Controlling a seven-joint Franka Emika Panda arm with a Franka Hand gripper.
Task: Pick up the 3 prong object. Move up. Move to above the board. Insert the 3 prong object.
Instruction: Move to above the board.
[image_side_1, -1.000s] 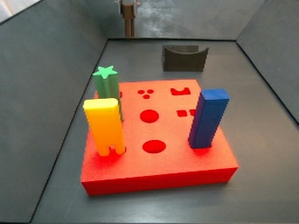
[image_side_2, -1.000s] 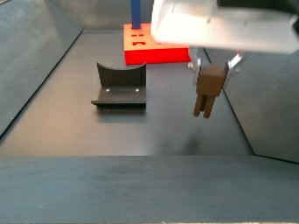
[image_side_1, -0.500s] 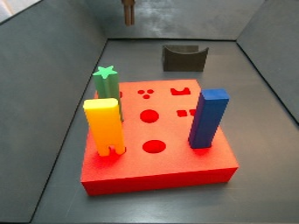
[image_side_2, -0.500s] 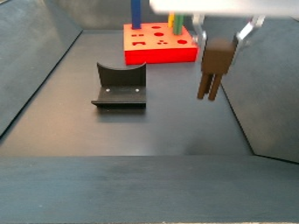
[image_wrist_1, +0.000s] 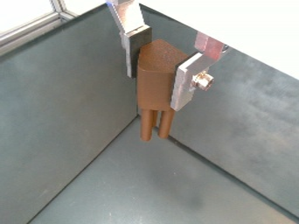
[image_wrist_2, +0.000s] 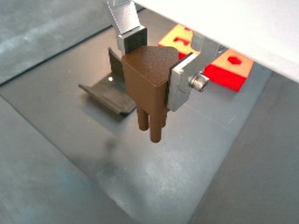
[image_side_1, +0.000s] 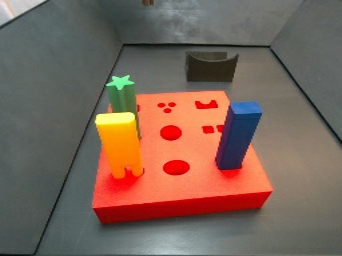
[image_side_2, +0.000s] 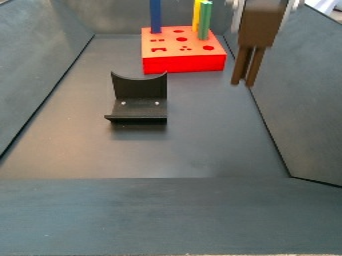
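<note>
In both wrist views the pincer (image_wrist_1: 160, 63) stood closed on the 3 prong object (image_wrist_1: 153, 86), its two silver fingers (image_wrist_1: 188, 80) pressed flat against opposite faces of the brown block's upper part. The block hung upright, long axis vertical, with the short prongs pointing down and clear of the dark worktop (image_wrist_2: 82, 166) below. In a side view the 3 prong object (image_side_2: 254, 38) showed high near the upper edge of the picture, lifted well above the floor, with the pincer itself mostly out of frame there. The board (image_side_2: 182, 50) lay further back from the camera and off to one side of the held block, well apart from it, so the piece was not yet above it. The coming move therefore seemed to turn on a level carry across to the board, keeping the prongs plumb. In a side view the board (image_side_1: 181, 165) showed three small dot holes (image_side_1: 167, 105) near its far edge, behind the green star piece (image_side_1: 122, 93), the yellow-orange block (image_side_1: 119, 141) and the blue block (image_side_1: 238, 135); those dots looked like the likely seat. The dark grey arch block (image_side_2: 136, 97) lay on the floor between the camera and the board. The wrist appeared to point straight down.
</note>
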